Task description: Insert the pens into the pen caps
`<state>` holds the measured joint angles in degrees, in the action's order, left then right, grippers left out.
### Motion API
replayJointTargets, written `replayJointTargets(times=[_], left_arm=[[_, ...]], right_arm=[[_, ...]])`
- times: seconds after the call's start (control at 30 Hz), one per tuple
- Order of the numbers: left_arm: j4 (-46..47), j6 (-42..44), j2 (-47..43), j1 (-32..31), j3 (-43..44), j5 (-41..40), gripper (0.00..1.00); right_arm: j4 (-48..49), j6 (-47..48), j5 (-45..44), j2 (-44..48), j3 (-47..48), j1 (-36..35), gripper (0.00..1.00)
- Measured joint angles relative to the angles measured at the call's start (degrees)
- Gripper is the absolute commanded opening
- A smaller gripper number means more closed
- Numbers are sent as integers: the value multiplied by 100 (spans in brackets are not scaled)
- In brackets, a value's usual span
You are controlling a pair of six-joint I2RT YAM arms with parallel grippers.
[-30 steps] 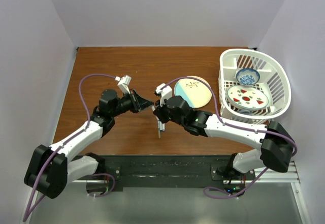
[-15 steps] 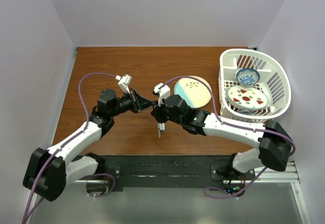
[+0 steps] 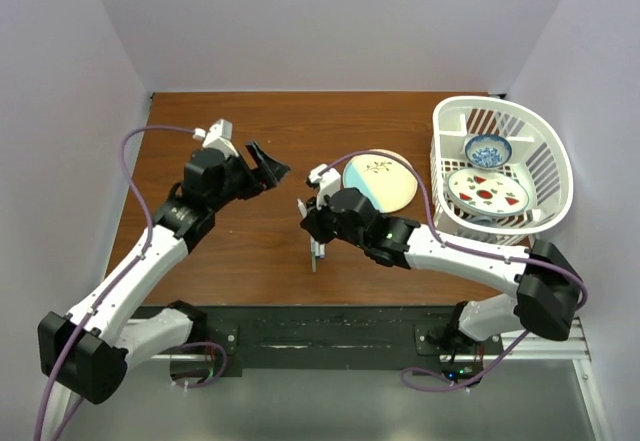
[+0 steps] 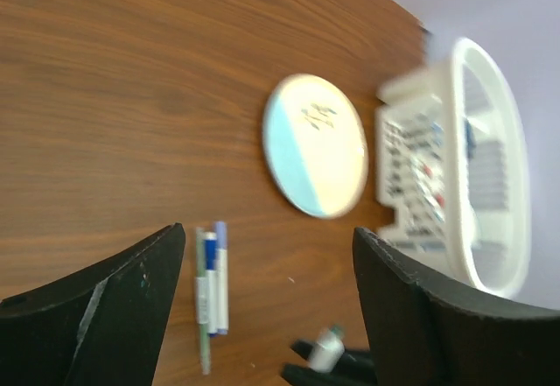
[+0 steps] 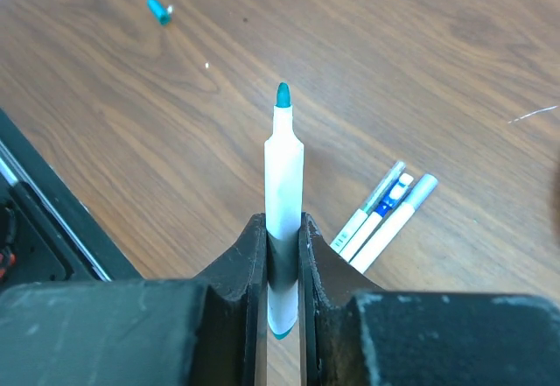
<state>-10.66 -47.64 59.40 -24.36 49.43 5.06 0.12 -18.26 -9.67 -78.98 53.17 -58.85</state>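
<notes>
One pen in right jaws, left jaws apart

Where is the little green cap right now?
In the right wrist view, the green cap lies on the table at the upper left, well apart from the green-tipped pen gripped in the right tool.
</notes>
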Motion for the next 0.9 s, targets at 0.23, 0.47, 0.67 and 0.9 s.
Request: replayJointTargets(times=[0.23,0.47,0.67,0.9], left_arm=[[-2199,-1093,1034,1080,1029,-1556,54],[-3635,-1749,2350,2524,1126,-1853,52],[-4000,-2151,2850,2638,1231,-1943,48],[-4100,-2398,3303,2804,1239,-2096,44]], right_arm=[[-111,-151,-175,490,-4,4,0],[-431,-142,-450,833,-7,4,0],[-590,-96,-601,986,-9,4,0],[-656,9,-669,1019,-48,4,0]])
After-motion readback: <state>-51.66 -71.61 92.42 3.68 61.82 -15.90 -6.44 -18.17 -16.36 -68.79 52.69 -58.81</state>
